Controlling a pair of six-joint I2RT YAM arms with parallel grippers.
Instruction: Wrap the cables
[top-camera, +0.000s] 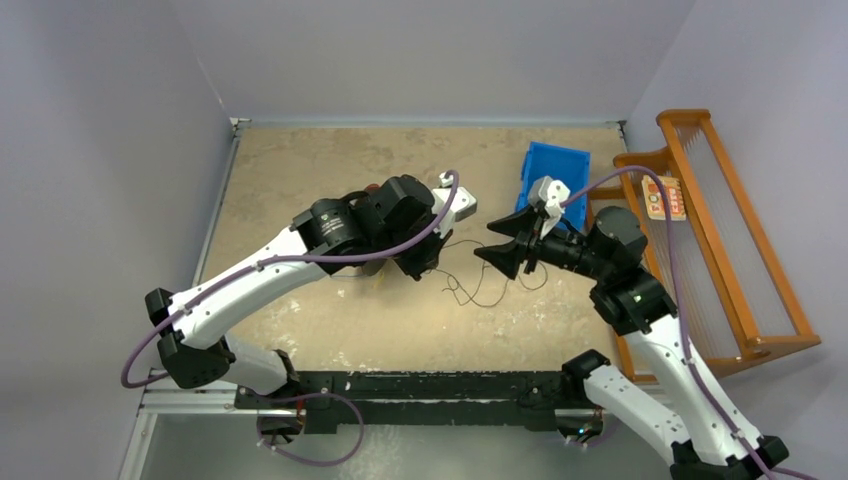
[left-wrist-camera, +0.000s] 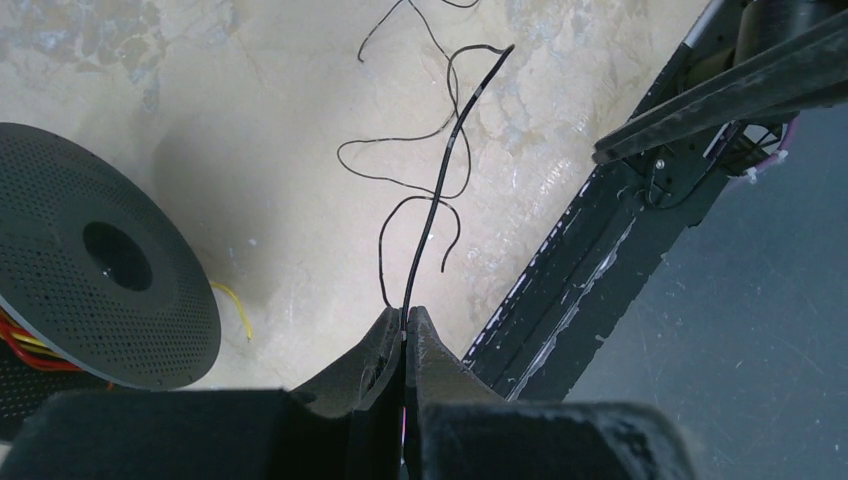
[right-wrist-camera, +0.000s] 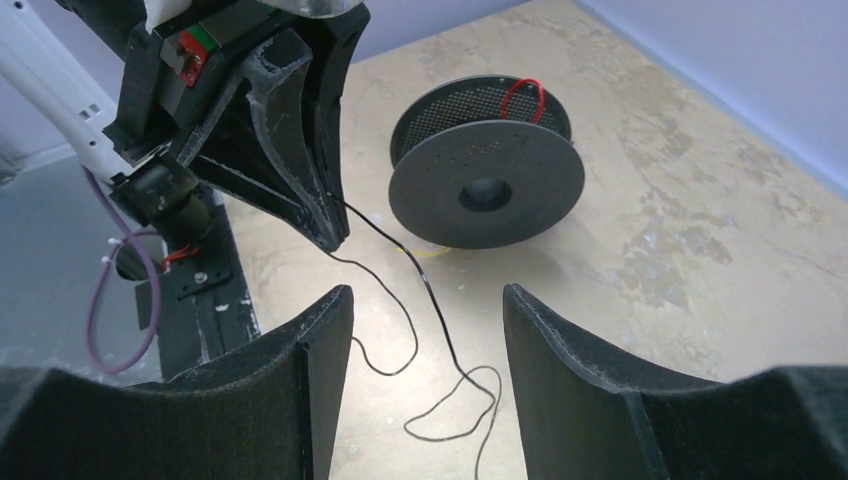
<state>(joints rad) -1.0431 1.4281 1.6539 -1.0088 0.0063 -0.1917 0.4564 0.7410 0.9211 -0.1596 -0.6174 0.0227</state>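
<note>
My left gripper (left-wrist-camera: 405, 322) is shut on a thin black cable (left-wrist-camera: 440, 180), which runs from its tips out over the table in loose loops. In the top view the left gripper (top-camera: 427, 268) hangs well above the table, with the cable (top-camera: 472, 292) looping to its right. My right gripper (right-wrist-camera: 425, 292) is open and empty above those loops (right-wrist-camera: 445, 345); in the top view it (top-camera: 503, 245) faces the left gripper. A black perforated spool (right-wrist-camera: 485, 185) stands behind, with a red strand (right-wrist-camera: 522, 92) on it. A yellow strand (left-wrist-camera: 236, 306) lies by the spool (left-wrist-camera: 90, 270).
A blue bin (top-camera: 553, 172) stands at the back right of the table. An orange wooden rack (top-camera: 735, 250) lies beyond the table's right edge. The table's black front rail (left-wrist-camera: 590, 260) runs close to the left gripper.
</note>
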